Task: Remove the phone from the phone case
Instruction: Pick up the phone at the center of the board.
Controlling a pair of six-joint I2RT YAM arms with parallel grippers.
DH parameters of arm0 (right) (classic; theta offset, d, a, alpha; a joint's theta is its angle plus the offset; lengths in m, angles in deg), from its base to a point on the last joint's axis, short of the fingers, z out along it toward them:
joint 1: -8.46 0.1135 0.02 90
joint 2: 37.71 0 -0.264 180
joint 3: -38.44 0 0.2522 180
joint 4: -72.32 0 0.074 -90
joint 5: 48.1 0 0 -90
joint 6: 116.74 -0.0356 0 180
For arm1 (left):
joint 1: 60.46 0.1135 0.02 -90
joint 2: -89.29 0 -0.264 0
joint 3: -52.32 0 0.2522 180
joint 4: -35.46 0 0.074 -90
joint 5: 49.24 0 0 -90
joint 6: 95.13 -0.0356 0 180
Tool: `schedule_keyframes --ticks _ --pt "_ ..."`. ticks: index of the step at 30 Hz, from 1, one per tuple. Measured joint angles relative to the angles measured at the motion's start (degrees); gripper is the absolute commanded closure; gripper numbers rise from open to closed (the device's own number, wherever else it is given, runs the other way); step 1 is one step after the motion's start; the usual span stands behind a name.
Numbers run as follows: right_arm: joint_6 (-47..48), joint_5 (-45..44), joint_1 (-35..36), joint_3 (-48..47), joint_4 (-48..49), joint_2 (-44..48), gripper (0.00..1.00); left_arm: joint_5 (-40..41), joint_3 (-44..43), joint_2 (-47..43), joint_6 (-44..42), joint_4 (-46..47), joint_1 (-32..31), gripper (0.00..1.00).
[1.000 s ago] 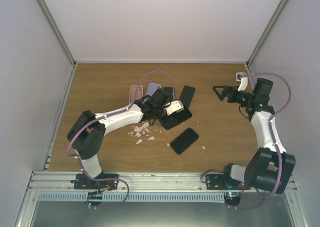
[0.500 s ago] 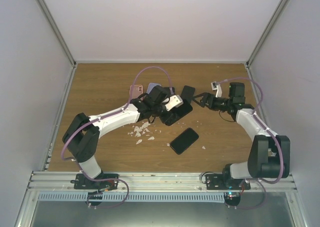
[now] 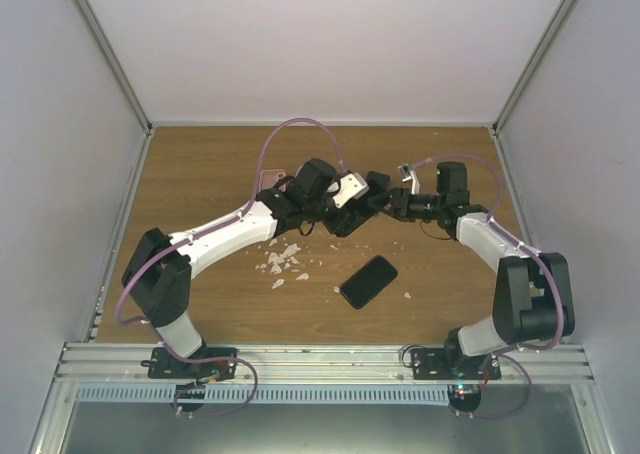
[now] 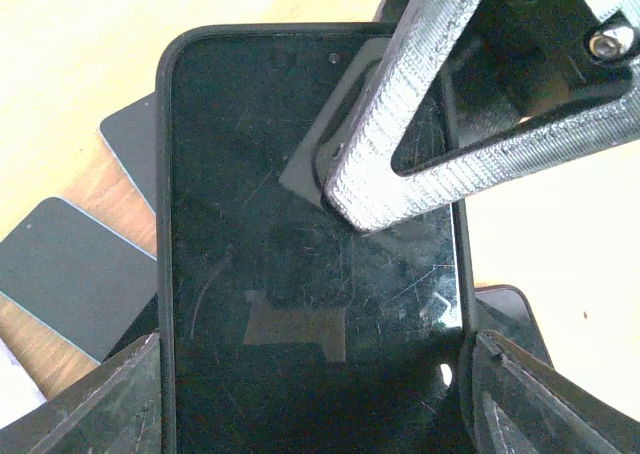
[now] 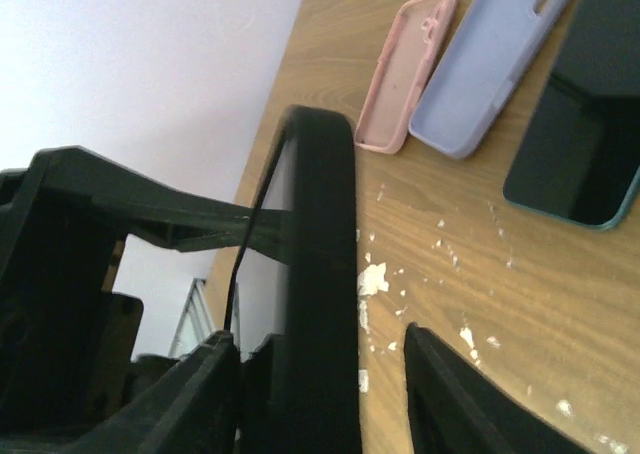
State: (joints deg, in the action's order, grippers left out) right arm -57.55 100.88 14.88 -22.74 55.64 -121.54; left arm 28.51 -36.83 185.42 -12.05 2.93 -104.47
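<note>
A dark phone (image 4: 300, 274) sits in a black phone case (image 4: 165, 224). My left gripper (image 3: 345, 210) is shut on the case's two long sides and holds it above the table. In the left wrist view its fingers (image 4: 120, 399) flank the case at the bottom. My right gripper (image 3: 384, 206) has come to the phone's far end. One of its grey fingers (image 4: 400, 144) lies over the screen. In the right wrist view the case (image 5: 320, 234) stands edge-on between the right gripper's (image 5: 318, 364) jaws, with a gap to the right-hand finger (image 5: 450, 394).
A black phone (image 3: 368, 281) lies on the table near white crumbs (image 3: 282, 264). A pink case (image 5: 405, 69), a lavender case (image 5: 480, 64) and a dark phone (image 5: 580, 134) lie further back. Two flat dark phones (image 4: 60, 274) lie under the held one.
My right arm swung left from the far right corner to the held phone, and its jaws narrowed around the case's end. My left arm carried the phone up and slightly back.
</note>
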Motion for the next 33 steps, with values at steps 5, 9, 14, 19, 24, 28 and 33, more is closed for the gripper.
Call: schedule_keyframes --ticks 5,9,14,19,24,28,33 --pt "-0.5 1.3 0.3 -4.0 0.0 -1.3 0.86 1.3 0.0 -0.2 1.0 0.1 0.0 0.50" --pt "-0.1 2.2 0.4 -6.0 -1.2 -2.2 0.99 2.3 0.0 -1.0 1.2 0.9 0.4 0.28" --pt "2.5 1.5 0.3 -7.5 -3.6 -4.8 1.00 0.4 0.0 -4.0 0.5 1.2 0.6 0.01" --pt "7.6 2.9 0.3 -9.5 -7.0 -4.8 1.00 -6.6 0.8 -8.7 -1.4 0.0 3.4 0.01" --pt "13.4 5.7 0.3 -12.5 -10.6 -4.7 1.00 -14.3 1.6 -13.0 -2.6 -1.8 10.1 0.01" --pt "11.5 8.5 0.3 -12.7 -9.1 -3.5 1.00 -19.1 4.3 -15.9 -1.7 -2.0 14.9 0.01" --pt "6.4 11.8 0.3 -13.4 -2.6 -0.4 1.00 -23.4 7.7 -17.8 0.5 -2.1 18.7 0.04"
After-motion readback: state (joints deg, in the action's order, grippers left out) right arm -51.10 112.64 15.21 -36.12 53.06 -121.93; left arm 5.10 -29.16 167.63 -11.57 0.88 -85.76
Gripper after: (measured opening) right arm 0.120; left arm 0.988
